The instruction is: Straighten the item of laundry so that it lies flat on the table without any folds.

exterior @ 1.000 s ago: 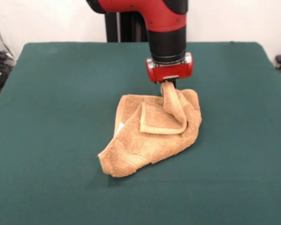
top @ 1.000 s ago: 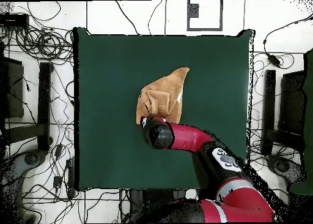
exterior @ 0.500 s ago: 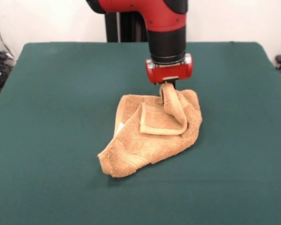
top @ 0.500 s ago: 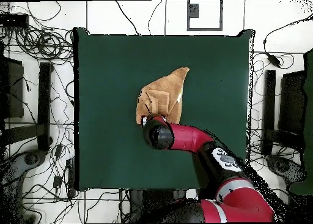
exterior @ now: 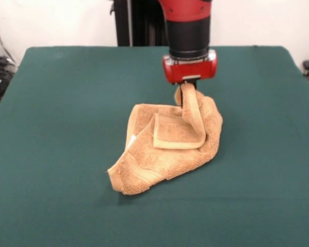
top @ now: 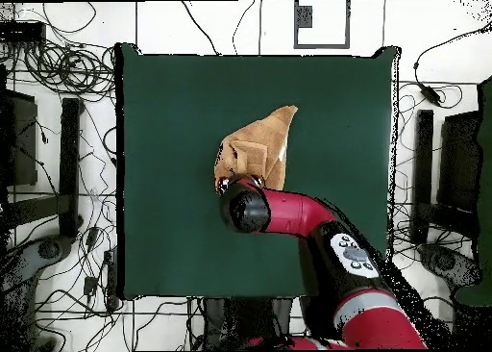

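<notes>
A corner of the towel [exterior: 167, 146] is pinched in the gripper [exterior: 188, 86], which is closed tight on it. In the front view, that corner is pulled up into a thin strip, and it is held just under the red end of the arm [exterior: 188, 31]. The strip hangs down from the gripper toward 6 o'clock and joins the rest of the towel. The rest is left in a crumpled heap on the table [exterior: 56, 103], with several folds seen in it. A flat folded flap with a pale hem is seen in the middle of the heap. One pointed end is stretched out toward 7 o'clock, and a small white tag is seen on the left edge.

In the overhead view, the towel [top: 259, 146] is found near the middle of the table [top: 163, 98]. The gripper is hidden there under the round end of the arm [top: 246, 208], at 7 o'clock from the towel.
</notes>
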`<act>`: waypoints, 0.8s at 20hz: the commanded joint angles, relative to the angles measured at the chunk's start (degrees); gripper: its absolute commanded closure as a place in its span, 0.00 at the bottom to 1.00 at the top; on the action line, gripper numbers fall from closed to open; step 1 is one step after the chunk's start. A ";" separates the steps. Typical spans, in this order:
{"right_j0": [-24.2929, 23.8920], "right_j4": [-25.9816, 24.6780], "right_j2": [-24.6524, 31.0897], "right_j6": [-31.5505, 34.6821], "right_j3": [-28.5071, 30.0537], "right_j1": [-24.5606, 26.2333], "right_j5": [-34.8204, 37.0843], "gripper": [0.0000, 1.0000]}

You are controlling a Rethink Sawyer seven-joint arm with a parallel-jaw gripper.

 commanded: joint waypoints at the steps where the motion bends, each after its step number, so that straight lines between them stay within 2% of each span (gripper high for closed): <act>1: 4.74 5.47 0.57 11.18 -1.25 -5.12 11.05 1.00; 8: 7.11 7.07 -0.98 11.70 -2.44 -7.87 15.03 1.00; 11: 7.92 7.25 -1.51 11.66 -4.22 -6.38 15.06 1.00; 16: 10.44 7.90 -3.08 11.99 -9.77 -0.84 13.93 1.00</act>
